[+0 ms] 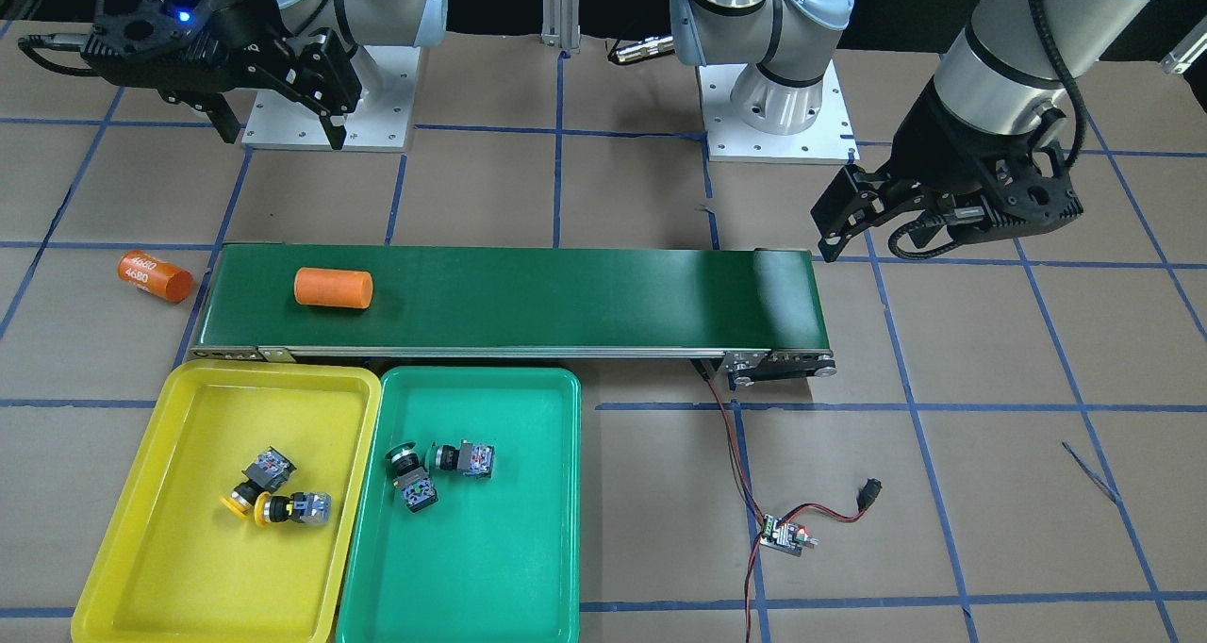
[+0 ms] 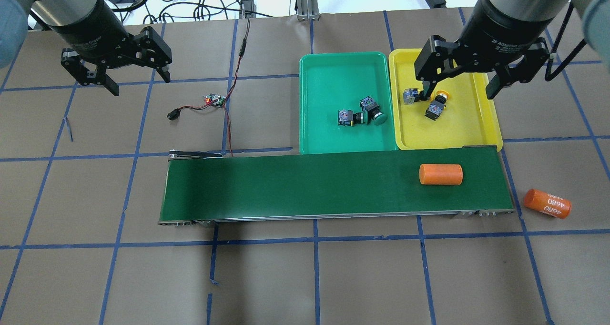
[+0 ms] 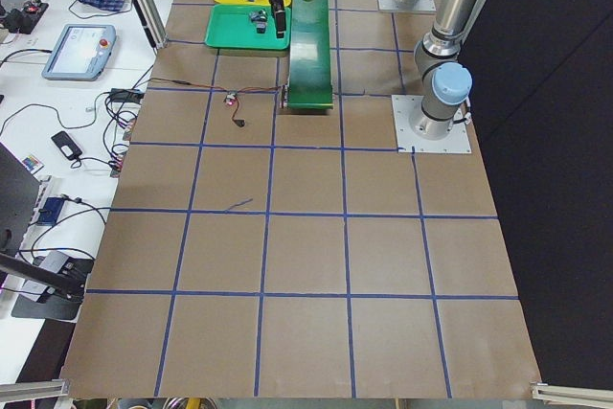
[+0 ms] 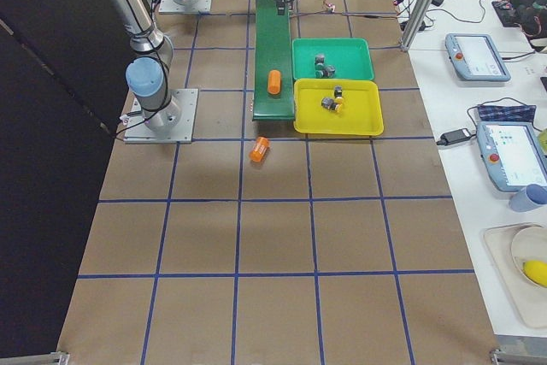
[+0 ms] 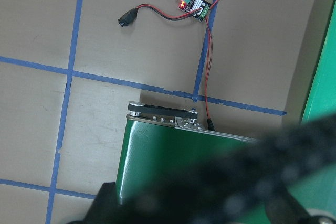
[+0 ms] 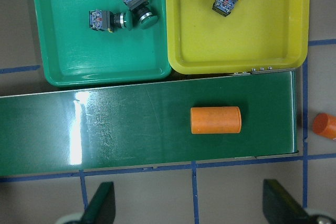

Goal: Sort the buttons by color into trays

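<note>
In the yellow tray (image 1: 189, 568), both yellow-capped buttons (image 1: 262, 481) lie tipped over and touching. Next door in the green tray (image 1: 490, 568), the two green-capped buttons (image 1: 412, 478) lie just beside each other. They've all got round mushroom caps, blocky dark bodies and bluish ends.

The trays are smooth shallow plastic with rounded corners, side by side against the long, slightly glossy dark green belt (image 1: 566, 299). One plain orange cylinder (image 1: 333, 288) lies on the belt. Another with white numbers (image 1: 154, 276) lies on the brown paper-covered table (image 1: 990, 530).

The right gripper (image 2: 457, 95) hangs at the trays' end, jaws spread wide and empty. From overhead, one finger (image 2: 423, 79) blocks part of a yellow button. The left gripper (image 2: 139, 83) hangs at the other end by a small wired circuit board (image 2: 215, 100), jaws also apart and holding nothing. The bottom of the left wrist view is smeared by something dark and blurry.
</note>
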